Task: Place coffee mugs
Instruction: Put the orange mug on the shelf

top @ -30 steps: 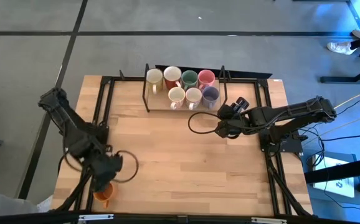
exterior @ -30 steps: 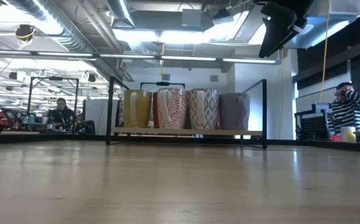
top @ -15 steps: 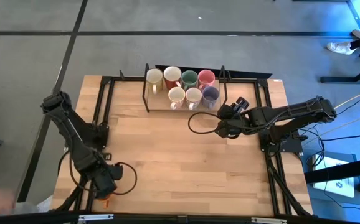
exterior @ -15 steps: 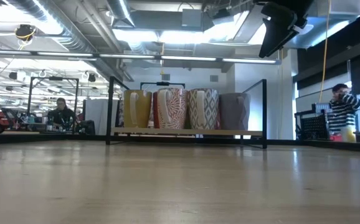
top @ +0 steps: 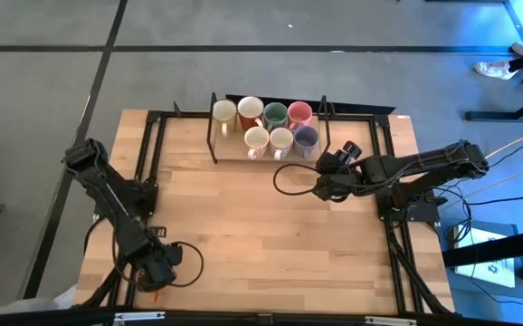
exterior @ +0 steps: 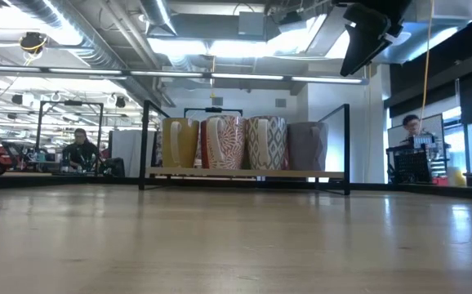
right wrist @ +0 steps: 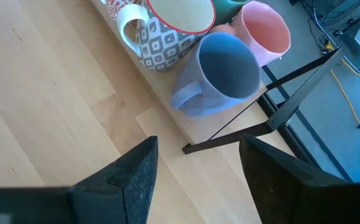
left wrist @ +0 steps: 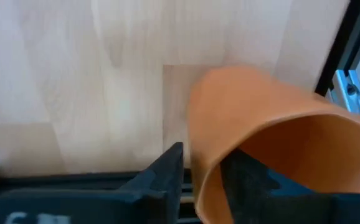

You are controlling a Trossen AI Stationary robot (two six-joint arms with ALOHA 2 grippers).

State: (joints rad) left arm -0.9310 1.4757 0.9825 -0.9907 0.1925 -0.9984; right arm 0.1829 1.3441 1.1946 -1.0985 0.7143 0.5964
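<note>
My left gripper [left wrist: 202,171] sits at the table's near-left corner, one finger [left wrist: 167,168] outside and one inside the rim of the orange ceramic mug [left wrist: 273,146]; from above my wrist hides nearly all of the mug, and I cannot tell if the grip is firm. My right gripper [right wrist: 195,171] hangs released by the black wire rack [top: 218,149], where seven more mugs [top: 266,127] stand, the lavender mug [right wrist: 220,74] nearest.
</note>
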